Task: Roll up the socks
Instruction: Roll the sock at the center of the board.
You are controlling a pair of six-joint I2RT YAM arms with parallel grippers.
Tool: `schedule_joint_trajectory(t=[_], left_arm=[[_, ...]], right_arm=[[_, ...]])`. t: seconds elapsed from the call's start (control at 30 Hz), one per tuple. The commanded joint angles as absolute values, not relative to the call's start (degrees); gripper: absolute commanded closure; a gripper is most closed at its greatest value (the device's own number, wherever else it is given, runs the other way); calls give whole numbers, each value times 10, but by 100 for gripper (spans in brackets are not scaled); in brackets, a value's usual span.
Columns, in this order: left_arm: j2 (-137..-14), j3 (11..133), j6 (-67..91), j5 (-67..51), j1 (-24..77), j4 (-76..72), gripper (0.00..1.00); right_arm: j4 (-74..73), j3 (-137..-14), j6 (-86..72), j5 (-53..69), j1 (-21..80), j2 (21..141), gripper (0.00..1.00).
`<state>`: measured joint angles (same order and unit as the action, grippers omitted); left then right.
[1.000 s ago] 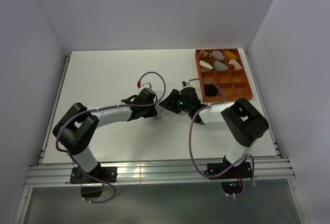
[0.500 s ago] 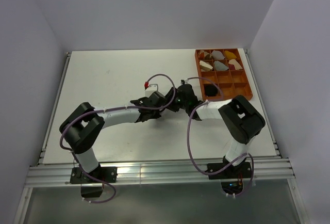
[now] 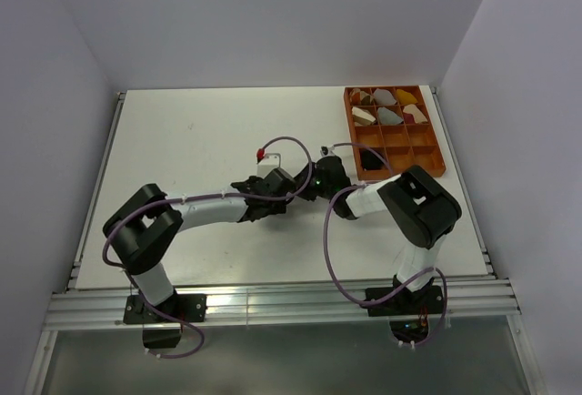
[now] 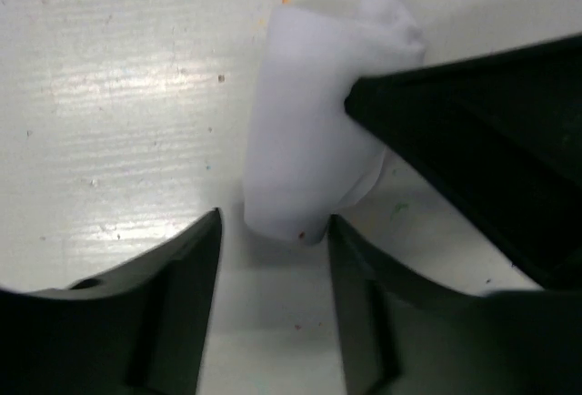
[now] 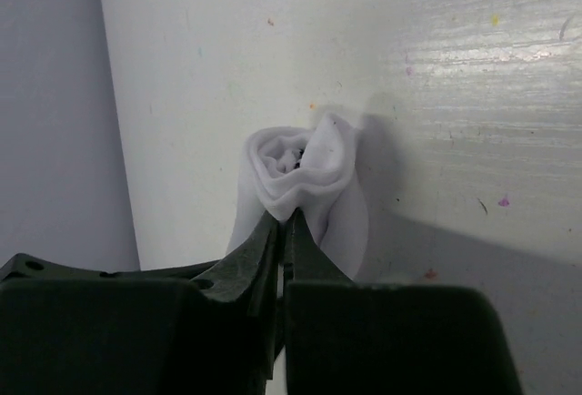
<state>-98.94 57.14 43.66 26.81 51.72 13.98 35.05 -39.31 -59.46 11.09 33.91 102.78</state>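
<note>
From above, the two arms reach in from left and right and meet near the middle of the table, well apart from the orange tray of rolled bundles at the far right. The left gripper and right gripper sit nose to nose, probably so one can hold the roll while the other shifts its hold. The sock itself is hidden under them in this view. In the left wrist view, the white sock lies on the tabletop as a short, plump cylinder, smooth on its side and slightly crumpled at its far end. The left gripper has its fingers spread, with the near end of the roll just at the gap between the tips, and no contact with the fabric is visible. The right gripper comes in from the right and bites the roll's side, which looks meant to stop it unwinding while the left claw is loose. In the right wrist view, the right gripper has its fingers pressed together on a fold of the outer layer. The white sock shows its end, with soft layers coiled in a spiral around a small dark centre. The roll looks loose and springy and is likely to open if released. No cuff stripes show in any view.
</note>
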Motion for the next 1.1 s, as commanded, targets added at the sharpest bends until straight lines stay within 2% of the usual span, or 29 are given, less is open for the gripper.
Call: schedule_joint_trajectory(t=[0.0,0.1,0.2,0.37,0.57,1.07], left_arm=[[-940,548,433,237,519,122,41],[-897,519,442,189,505,82,30],[-850,483,455,135,477,41,26],[-807,424,481,22,407,-35,26],[-826,399,508,-64,355,-95,26],[-896,357,534,-140,329,-177,31]], right_arm=[[352,-367,-565,115,336,1056,100],[356,-369,-552,118,335,1063,100],[361,-368,-543,117,336,1065,100],[385,-359,-527,123,336,1067,100],[424,-344,-523,129,336,1078,100],[490,-303,-537,148,322,1092,100]])
